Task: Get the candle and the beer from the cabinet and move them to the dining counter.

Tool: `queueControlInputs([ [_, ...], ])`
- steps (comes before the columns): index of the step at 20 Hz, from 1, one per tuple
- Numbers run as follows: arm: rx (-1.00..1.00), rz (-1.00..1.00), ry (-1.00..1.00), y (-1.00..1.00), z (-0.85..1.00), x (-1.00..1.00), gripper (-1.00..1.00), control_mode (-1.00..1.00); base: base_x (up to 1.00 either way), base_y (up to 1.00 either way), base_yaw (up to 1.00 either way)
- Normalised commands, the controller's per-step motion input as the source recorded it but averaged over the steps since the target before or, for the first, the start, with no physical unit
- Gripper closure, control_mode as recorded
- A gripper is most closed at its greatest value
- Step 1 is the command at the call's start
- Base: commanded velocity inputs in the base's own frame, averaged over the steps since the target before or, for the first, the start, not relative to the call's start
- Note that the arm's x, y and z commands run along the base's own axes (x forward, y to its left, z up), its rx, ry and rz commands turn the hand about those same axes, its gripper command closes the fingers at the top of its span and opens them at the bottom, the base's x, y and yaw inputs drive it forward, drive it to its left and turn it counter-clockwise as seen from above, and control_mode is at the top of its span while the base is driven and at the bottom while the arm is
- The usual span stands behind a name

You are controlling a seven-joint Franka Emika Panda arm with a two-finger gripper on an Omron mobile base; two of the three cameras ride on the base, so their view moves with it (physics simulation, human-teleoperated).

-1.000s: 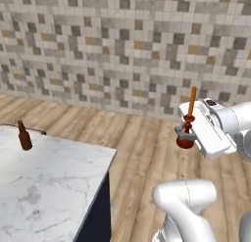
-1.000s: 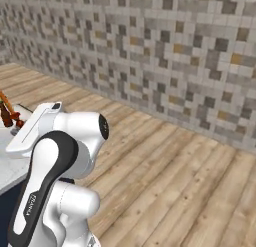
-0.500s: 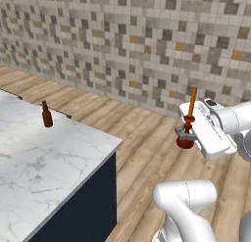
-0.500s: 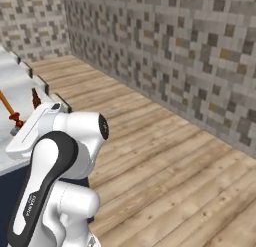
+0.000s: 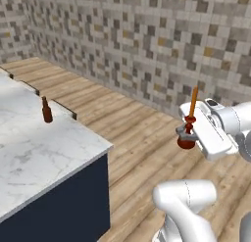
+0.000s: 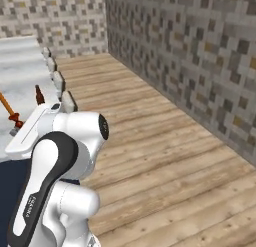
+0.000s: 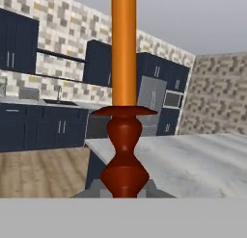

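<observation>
Swings round and closes on the dining counter (image 5: 39, 153) since a second ago: whole scene shifted in both base views, so a drive of the base and no move of the things. Relative to the arm, same carry as before.

Holds the candle (image 5: 190, 121) upright, clear of the floor and out to the side of the counter's near corner, not yet over the marble. Clamps the gripper (image 5: 188, 133) tight on the flared red-brown holder, orange taper rising straight above. Looks along the hand view past the candle (image 7: 124, 112) to the marble top (image 7: 202, 160) beyond.

Finds the beer (image 5: 46, 110) already standing on the counter near its far edge, also seen from the right (image 6: 39, 95).

Judged step: second half of the task, carrying the candle to the counter. Next move likely: bring the hand over the marble, lower until the holder's foot rests flat, well apart from the bottle, then part the jaws and lift straight up so as not to tip the taper.
</observation>
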Motion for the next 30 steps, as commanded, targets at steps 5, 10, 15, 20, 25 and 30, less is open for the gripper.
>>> queueControlInputs([
  [5,0.0,0.0,0.0,0.0,0.0,0.0,1.0,1.0,0.45,-0.76,0.37],
  [10,0.0,0.0,0.0,0.0,0.0,0.0,1.0,1.0,0.52,-0.7,0.38],
  [15,0.0,0.0,0.0,0.0,0.0,0.0,1.0,1.0,0.56,-0.66,0.4],
  [20,0.0,0.0,0.0,0.0,0.0,0.0,1.0,1.0,0.57,-0.63,0.41],
  [25,0.0,0.0,0.0,0.0,0.0,0.0,1.0,1.0,0.6,-0.61,0.42],
  [30,0.0,0.0,0.0,0.0,0.0,0.0,1.0,1.0,0.58,-0.61,0.42],
])
